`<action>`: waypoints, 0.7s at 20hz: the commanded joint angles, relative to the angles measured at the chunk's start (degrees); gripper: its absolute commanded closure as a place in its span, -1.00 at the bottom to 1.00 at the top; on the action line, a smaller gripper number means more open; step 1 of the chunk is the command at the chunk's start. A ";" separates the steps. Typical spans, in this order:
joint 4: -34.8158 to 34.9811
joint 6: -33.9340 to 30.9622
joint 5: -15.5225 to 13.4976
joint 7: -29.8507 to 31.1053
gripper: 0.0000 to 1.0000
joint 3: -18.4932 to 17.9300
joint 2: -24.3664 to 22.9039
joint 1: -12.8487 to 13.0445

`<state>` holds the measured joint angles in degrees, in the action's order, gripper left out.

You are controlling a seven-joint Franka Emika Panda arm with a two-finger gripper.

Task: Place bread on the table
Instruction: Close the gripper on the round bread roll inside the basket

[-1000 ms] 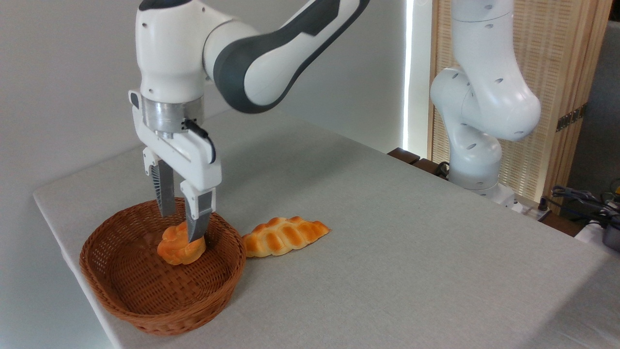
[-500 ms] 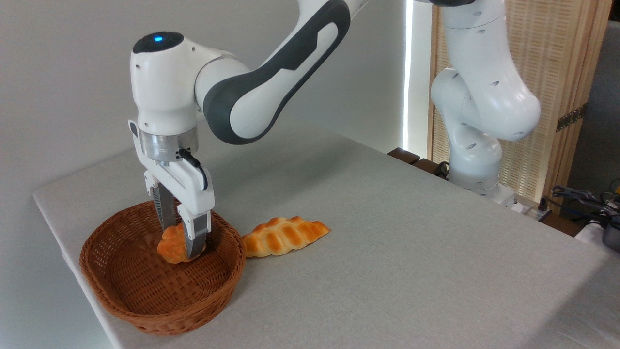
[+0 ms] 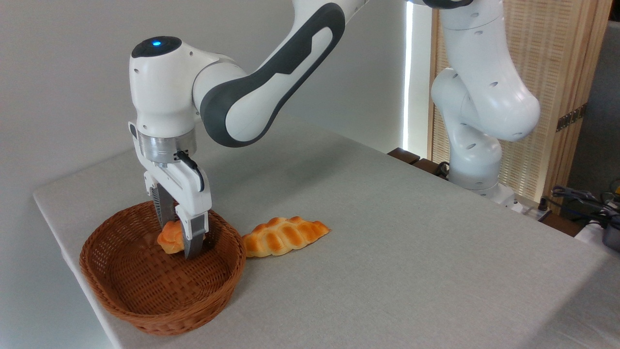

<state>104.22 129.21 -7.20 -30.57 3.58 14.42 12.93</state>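
I see the jaws open around the small glossy orange-golden bun [image 3: 168, 238] inside the round brown wicker basket [image 3: 121, 295]; it looks light, slippery, best held mid-body.

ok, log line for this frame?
phase: grasp | gripper: open around bread | bread: inside basket | table: braided loaf

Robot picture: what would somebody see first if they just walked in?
The big white robot arm reaching down at the left, its hand inside the round brown basket with its fingers open around a small orange bun. Next, the long braided golden loaf lying on the grey table, against the basket's right side.
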 commanded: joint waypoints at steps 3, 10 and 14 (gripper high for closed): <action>-0.43 0.87 -0.18 -0.19 -0.02 -0.24 0.17 -0.01; -0.95 0.87 -0.62 -0.10 -0.05 -0.85 -0.88 -0.27; -0.95 0.61 -0.62 0.33 -0.07 -2.42 -4.04 -0.45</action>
<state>102.90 129.54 -7.20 -30.57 2.99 13.61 12.42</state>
